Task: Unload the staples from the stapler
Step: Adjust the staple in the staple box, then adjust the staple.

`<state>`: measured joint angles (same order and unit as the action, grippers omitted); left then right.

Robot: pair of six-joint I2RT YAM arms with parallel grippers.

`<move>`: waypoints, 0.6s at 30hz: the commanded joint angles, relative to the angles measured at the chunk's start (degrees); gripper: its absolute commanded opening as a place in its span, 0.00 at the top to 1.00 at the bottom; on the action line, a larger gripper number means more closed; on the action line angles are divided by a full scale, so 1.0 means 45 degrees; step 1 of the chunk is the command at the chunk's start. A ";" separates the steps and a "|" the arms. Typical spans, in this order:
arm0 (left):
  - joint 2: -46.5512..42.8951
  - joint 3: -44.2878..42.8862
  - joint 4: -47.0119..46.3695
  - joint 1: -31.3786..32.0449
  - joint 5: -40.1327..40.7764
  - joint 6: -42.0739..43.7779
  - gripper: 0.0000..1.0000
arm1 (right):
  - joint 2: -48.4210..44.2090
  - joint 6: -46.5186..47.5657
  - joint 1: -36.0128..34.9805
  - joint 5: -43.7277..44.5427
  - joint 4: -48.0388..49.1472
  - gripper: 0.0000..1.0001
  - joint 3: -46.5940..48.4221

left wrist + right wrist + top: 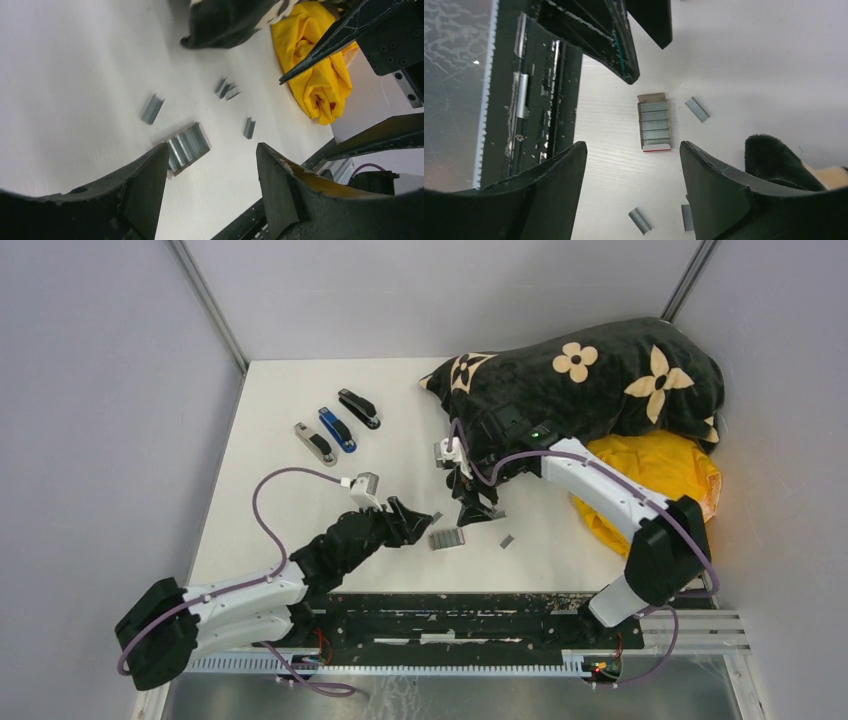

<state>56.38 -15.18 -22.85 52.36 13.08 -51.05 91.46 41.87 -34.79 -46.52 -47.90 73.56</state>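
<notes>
**Figure: The enclosure around your work surface**

You see a white table (300,420) closed in by plain pale grey panels: a left wall (100,390), a back wall (440,290) and a right wall (780,320). A slim left post (205,300) and right post (690,280) mark the rear corners. A scuffed black rail (450,615) lines the table's near edge, with a dull metal sheet (450,695) below. The light is even.
</notes>
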 commanded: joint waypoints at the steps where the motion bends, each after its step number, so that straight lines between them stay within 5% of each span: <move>1: -0.1100 -0.0899 0.1646 -0.0063 -0.0055 0.5276 0.29 | -0.1863 0.0587 0.0608 -0.1996 -0.1517 0.25 0.1127; 5: -0.0767 -0.1343 0.0853 -0.0184 -0.0290 0.7476 0.08 | -0.2791 -0.1749 0.0777 -0.2169 -0.1609 0.21 0.1847; 9: 0.1083 -0.3161 0.2752 -0.0623 -0.0840 0.8768 0.02 | -0.3669 -0.1695 0.0836 -0.3260 -0.2797 0.17 0.2129; 14: 0.3834 -0.4933 0.4135 -0.0901 -0.1515 0.9459 0.04 | -0.4745 -0.1993 0.1824 -0.3485 -0.1060 0.13 0.0174; 18: 0.6076 -0.6482 0.5210 -0.0990 -0.1896 0.9819 0.23 | -0.4368 -0.2208 0.1925 -0.3685 -0.0877 0.14 0.0077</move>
<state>76.53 -37.78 -5.87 48.38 7.62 -13.21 70.08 33.63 -26.76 -59.99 -54.98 74.85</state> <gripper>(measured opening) 0.854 0.866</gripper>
